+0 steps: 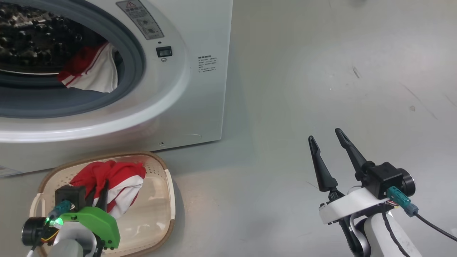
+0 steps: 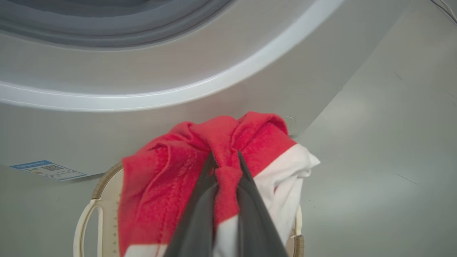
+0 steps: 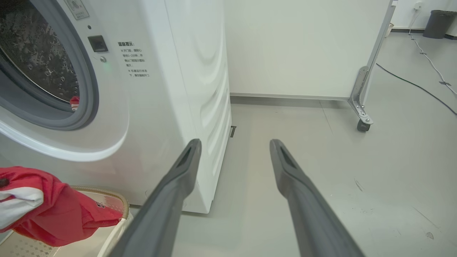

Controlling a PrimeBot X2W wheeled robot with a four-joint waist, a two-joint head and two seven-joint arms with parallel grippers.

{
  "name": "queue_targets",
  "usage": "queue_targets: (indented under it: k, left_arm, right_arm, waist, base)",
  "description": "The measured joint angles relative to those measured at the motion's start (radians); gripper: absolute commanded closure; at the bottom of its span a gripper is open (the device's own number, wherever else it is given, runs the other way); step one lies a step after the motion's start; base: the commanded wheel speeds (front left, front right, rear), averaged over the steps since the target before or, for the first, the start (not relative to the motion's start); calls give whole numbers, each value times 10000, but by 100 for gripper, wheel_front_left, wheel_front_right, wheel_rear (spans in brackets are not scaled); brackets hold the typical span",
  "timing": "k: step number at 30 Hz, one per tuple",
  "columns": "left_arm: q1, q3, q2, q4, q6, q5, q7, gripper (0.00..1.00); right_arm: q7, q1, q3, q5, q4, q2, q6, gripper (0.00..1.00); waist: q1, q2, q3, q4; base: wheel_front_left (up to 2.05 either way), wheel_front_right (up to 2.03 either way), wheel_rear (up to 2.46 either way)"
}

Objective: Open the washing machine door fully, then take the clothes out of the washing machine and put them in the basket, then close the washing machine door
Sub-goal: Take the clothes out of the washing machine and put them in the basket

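The white washing machine (image 1: pixel 200 100) stands with its round opening uncovered; its door is out of view. A red and white garment (image 1: pixel 91 69) lies at the drum's front lip. Below it, the cream basket (image 1: pixel 162 167) sits on the floor. My left gripper (image 2: pixel 225 159) is shut on a bunched red and white garment (image 2: pixel 178 178), which hangs over the basket (image 2: pixel 87 221). The same garment (image 3: pixel 46 210) shows at the lower left of the right wrist view. My right gripper (image 1: pixel 325 135) hovers open over bare floor to the right, nothing between its fingers.
Grey floor (image 1: pixel 321 71) stretches to the right of the machine. A white wheeled partition (image 3: pixel 303 50) stands behind it, with a castor (image 3: pixel 362 125) and a cable (image 3: pixel 421 87) on the floor. A dark bin (image 3: pixel 439 23) is far back right.
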Motion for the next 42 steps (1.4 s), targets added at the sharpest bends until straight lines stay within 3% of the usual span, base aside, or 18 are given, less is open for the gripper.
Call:
queue_targets:
  k: [23, 42]
  left_arm:
    - [-1489, 301, 458, 2008, 15, 12, 303, 100]
    - [-2102, 464, 483, 3578, 104, -44, -150, 100]
  right_arm:
    - [0, -666, -123, -96, -382, 65, -46, 0]
    - [0, -837, -119, -290, -380, 100, -117, 0]
  waist:
    - [0, 0, 2000, -939]
    - [0, 0, 2397, -928]
  base:
    - [0, 0, 0]
    - [0, 0, 0]
